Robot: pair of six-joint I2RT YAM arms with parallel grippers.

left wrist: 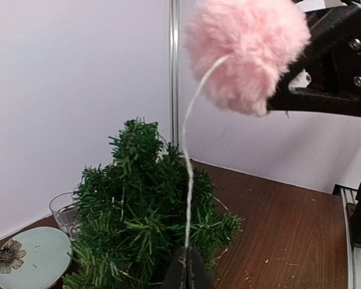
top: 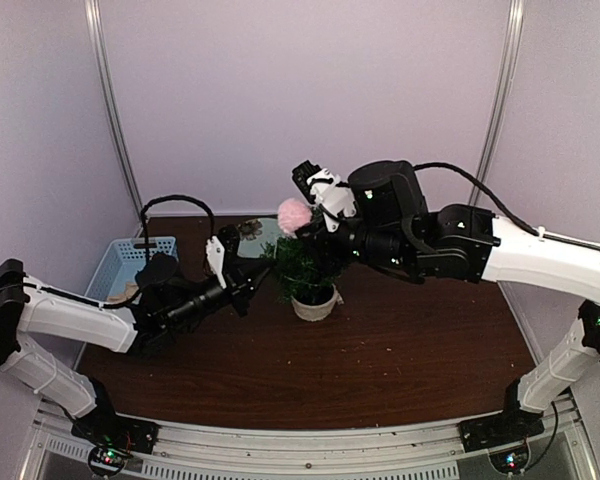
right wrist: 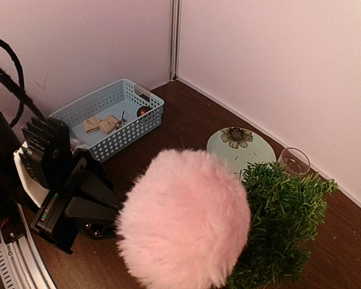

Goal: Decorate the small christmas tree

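Note:
The small christmas tree [top: 302, 268] stands in its off-white pot [top: 315, 306] mid-table. A fluffy pink pompom [top: 294, 213] hangs above the treetop, with my right gripper [top: 314, 208] shut on its side. In the left wrist view the pompom [left wrist: 246, 51] sits against the right gripper's black fingers [left wrist: 325, 90]. A white string [left wrist: 188, 174] runs down from it in front of the tree [left wrist: 138, 211]. My left gripper [left wrist: 188, 268] is shut on the lower end of that string. The pompom [right wrist: 183, 220] covers the lower middle of the right wrist view and hides my right fingers.
A light blue basket [right wrist: 108, 117] with small ornaments stands at the back left. A pale green plate with a flower [right wrist: 240, 144] and a clear glass cup [right wrist: 293, 161] sit just behind the tree. The enclosure walls are close behind them.

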